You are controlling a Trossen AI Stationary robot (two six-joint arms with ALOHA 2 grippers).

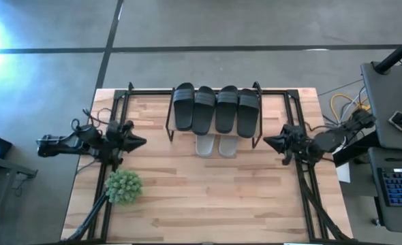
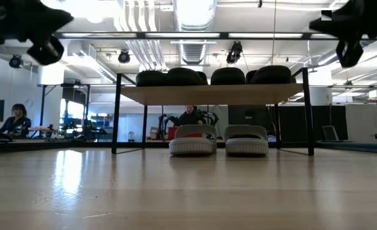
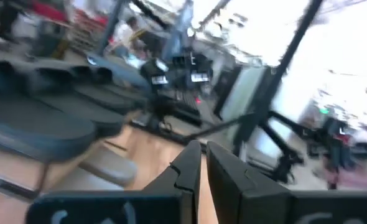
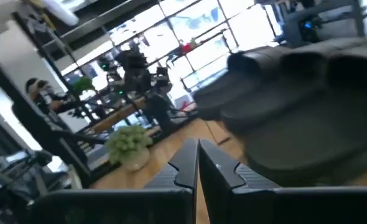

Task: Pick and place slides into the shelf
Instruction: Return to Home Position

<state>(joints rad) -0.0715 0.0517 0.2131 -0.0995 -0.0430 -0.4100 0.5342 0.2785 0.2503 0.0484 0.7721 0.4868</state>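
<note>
Wooden table (image 1: 208, 204) bearing the shelf (image 2: 207, 94) and plant (image 1: 123, 186); left gripper (image 1: 140, 142) and right gripper (image 1: 269, 143), both pressed together, flank it; grey floor (image 1: 221, 27) around.

Smooth, slightly glossy light wood table (image 1: 208, 197); shelf (image 2: 214, 94) of thin black metal rods and pale wood board; matte black slides (image 1: 204, 109); matte grey slides (image 2: 193, 139)

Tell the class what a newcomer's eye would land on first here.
Four black slides sit on top of the shelf at the far middle of the table, with two grey slides side by side underneath. The left gripper and right gripper hang either side of it, pointing inward. A green plant stands near the left one.
</note>
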